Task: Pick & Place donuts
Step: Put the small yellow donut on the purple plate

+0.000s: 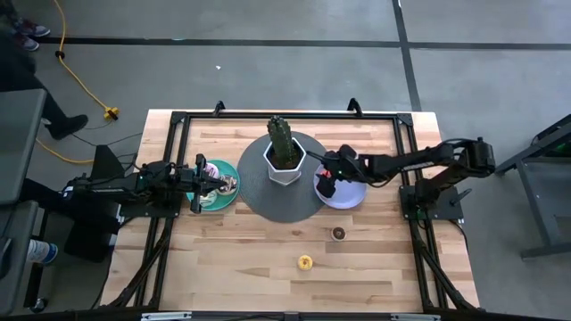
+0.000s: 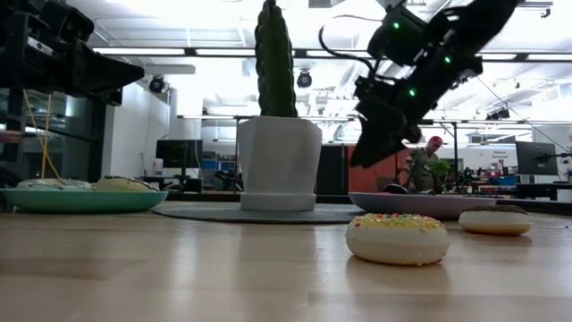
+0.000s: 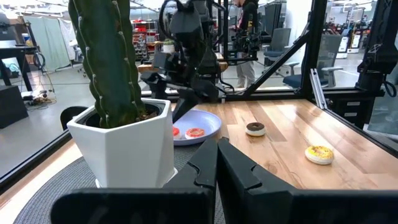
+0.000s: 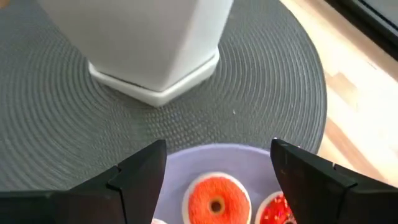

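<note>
Two small donuts lie on the bare wood: a brown one and a yellow one. An orange donut and a red one lie flat in the lavender plate. My right gripper hovers open just above them, one finger on each side, touching nothing. The teal plate holds larger iced donuts. My left gripper is over that plate, shut and empty, pointing at the cactus pot.
A cactus in a white pot stands on a round grey mat between the two plates, close to both grippers. A black frame runs around the table. Bare wood stretches along the near edge. A person stands far behind.
</note>
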